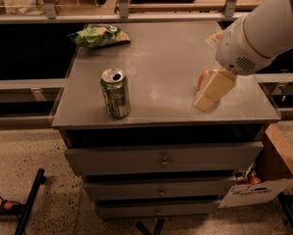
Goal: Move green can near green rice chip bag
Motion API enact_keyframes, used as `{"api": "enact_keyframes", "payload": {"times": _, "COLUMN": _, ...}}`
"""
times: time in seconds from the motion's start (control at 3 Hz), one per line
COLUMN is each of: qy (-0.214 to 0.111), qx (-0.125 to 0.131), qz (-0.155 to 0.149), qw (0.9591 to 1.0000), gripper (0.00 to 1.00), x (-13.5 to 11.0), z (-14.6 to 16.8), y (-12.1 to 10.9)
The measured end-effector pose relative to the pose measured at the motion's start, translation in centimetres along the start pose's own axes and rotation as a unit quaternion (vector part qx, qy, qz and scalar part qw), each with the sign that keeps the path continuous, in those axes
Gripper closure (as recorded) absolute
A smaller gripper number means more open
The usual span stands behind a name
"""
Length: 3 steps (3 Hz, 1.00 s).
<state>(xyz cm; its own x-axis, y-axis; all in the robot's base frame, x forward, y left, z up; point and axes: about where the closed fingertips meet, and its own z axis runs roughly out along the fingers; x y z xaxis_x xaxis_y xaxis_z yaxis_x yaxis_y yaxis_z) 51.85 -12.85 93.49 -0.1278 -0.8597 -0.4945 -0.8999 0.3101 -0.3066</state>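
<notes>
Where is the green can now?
The green metal can stands upright front-left on the grey cabinet top; the gripper is at right, beside the orange fruit.

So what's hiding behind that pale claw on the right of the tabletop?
A round orange-red fruit sits on the table just behind the gripper. Only its left edge shows; the gripper covers the rest.

The green can [115, 94] is shiny metal with a silver top, and the green rice chip bag [98, 35] is crinkled glossy foil. Both rest on a dull brushed-metal cabinet top [160, 53]. The gripper [212, 91], matt cream plastic, hangs over the top's right side beneath a smooth white arm shell [263, 28].
</notes>
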Motion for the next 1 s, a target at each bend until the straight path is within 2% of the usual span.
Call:
{"api": "enact_keyframes", "payload": {"times": 0.33, "qy": -0.062, "qx": -0.025, "qz": -0.004, "qw": 0.9977, "gripper": 0.0, "x": -3.8, "z": 1.1, "y": 0.9}}
{"api": "enact_keyframes", "payload": {"times": 0.67, "qy": -0.104, "qx": -0.058, "qz": -0.021, "qw": 0.9927, "gripper": 0.0, "x": -7.4, "z": 3.5, "y": 2.5}}
{"api": "enact_keyframes", "payload": {"times": 1.0, "qy": -0.13, "qx": -0.081, "qz": -0.038, "qw": 0.9875, "gripper": 0.0, "x": -10.4, "z": 6.2, "y": 4.0}}
